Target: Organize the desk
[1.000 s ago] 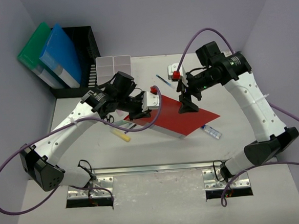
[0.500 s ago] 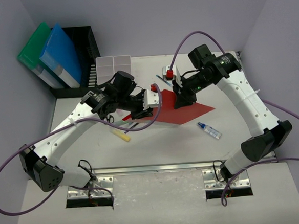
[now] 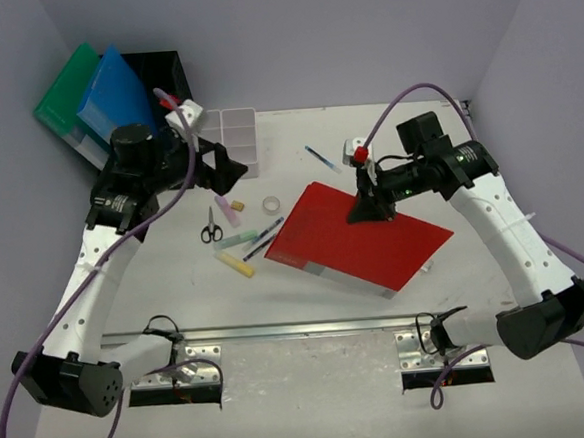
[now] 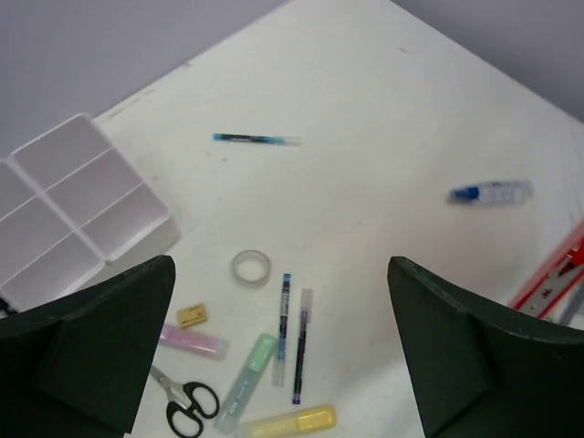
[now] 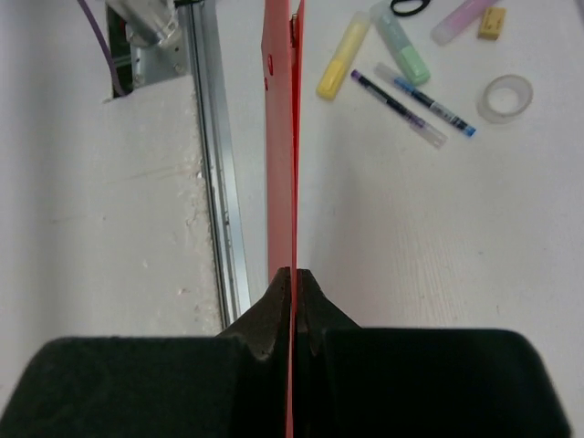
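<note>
Right pincer (image 3: pixel 364 214) clamping red folder (image 3: pixel 359 242), desk (image 3: pixel 278 298) beneath

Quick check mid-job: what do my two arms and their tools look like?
The left arm and right arm have white shells with black joints, each trailing a purple cable. The left tool and right tool have black wedge-shaped fingers.

- Left arm stretches toward the tabletop's (image 3: pixel 308 300) far-left corner, left gripper (image 3: pixel 224 168) raised, jaws spread wide.
- Right arm bends over the tabletop's middle, right gripper (image 3: pixel 369 210) angled down, pinched tight on a red folder (image 3: pixel 364 246).
</note>
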`<state>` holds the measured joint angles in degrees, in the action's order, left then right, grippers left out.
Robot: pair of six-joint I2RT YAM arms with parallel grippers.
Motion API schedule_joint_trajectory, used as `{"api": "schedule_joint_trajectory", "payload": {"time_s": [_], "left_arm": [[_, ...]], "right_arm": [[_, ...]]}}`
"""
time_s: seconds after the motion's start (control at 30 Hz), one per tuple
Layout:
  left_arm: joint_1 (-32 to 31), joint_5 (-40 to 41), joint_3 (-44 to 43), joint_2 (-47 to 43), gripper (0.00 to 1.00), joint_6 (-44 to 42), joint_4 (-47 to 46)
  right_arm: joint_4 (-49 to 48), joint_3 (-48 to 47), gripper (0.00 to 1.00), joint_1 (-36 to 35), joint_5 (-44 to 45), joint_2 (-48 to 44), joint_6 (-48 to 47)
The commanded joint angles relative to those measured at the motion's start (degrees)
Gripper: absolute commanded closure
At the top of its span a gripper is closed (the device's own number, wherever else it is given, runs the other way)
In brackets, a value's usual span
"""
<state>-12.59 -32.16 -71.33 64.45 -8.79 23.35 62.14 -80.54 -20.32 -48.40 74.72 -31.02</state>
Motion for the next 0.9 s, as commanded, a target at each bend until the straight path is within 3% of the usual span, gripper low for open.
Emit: {"api": "schedule_joint_trajectory", "payload": {"time_s": [0.0, 0.23, 0.33, 0.53, 0.73, 0.87], "left_arm": [[1.8, -2.45, 0.03, -5.28, 0.0, 13.64, -4.65], [4.35, -20.59, 12.1, -13.77, 0.01, 16.78, -6.61], [7.27, -23.31, 18.38, -16.55, 0.04, 24.52, -11.75], [16.06, -27.91, 32.22, -23.12, 0.02, 46.54, -44.28], [16.11, -30.7, 38.29, -20.6, 0.04, 58.61, -61.68], [15.78, -28.52, 39.07, -18.89, 0.03, 63.2, -70.23]], "right_arm": [[-12.45, 0.05, 1.0, 5.22, -11.72, -1.13, 6.97], [-23.91, -1.4, 1.0, 8.79, -21.53, 1.04, 22.01], [-32.86, -0.41, 1.0, 11.0, -25.02, 0.6, 32.0], [-50.48, 1.75, 1.0, 13.21, -30.66, -0.29, 51.92], [-67.21, 5.31, 1.0, 13.55, -32.93, -0.63, 67.07], [-77.22, 7.34, 1.0, 13.48, -33.56, -0.38, 75.95]]}}
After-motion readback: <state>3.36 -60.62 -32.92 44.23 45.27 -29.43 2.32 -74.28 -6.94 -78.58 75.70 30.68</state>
